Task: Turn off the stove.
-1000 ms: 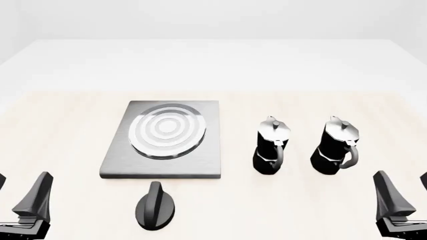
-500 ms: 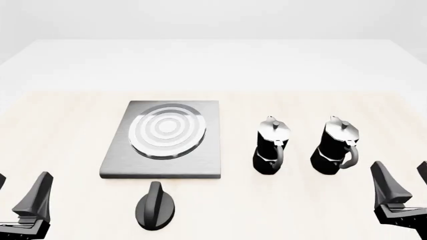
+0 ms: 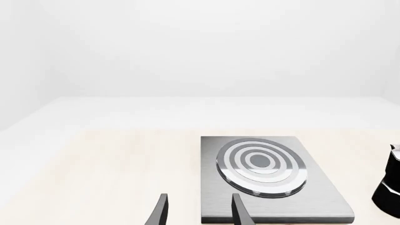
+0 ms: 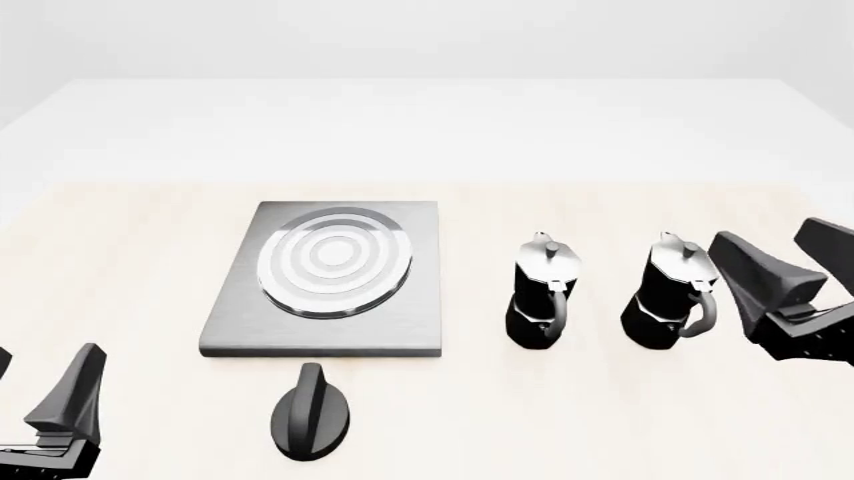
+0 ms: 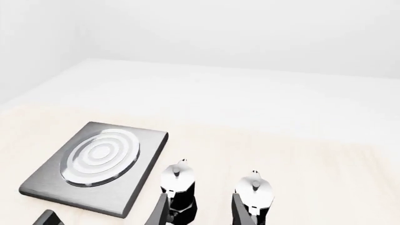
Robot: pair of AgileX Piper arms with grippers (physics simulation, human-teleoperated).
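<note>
A: Where is the knob (image 4: pixel 311 412) relative to the two arms?

B: It lies on the counter close to the near edge, left of centre, just in front of the stove (image 4: pixel 326 281) slab's near side and apart from it. The left gripper (image 4: pixel 54 410) sits at the near-left corner, with bare counter between it and the knob. The right gripper (image 4: pixel 787 280) hangs raised by the right edge, beside the right-hand moka pot (image 4: pixel 674 293), well apart from the knob.

A: So which arm is nearer?

B: The left one, I judge. The knob lies to its right, at about the same depth from the near edge.

A: The knob's ridge?

B: Its long axis runs nearly from near edge to far edge, tipped slightly. Fingers would need to straddle it from the left and right sides.

A: Are the jaws ready?

B: Both stand parted and empty; the left wrist view shows a clear gap between the fingers (image 3: pixel 161 211).

A: Count things.

B: One stove slab, one ring burner (image 4: pixel 335 261), one knob, two moka pots (image 4: pixel 543 293), two grippers.
</note>
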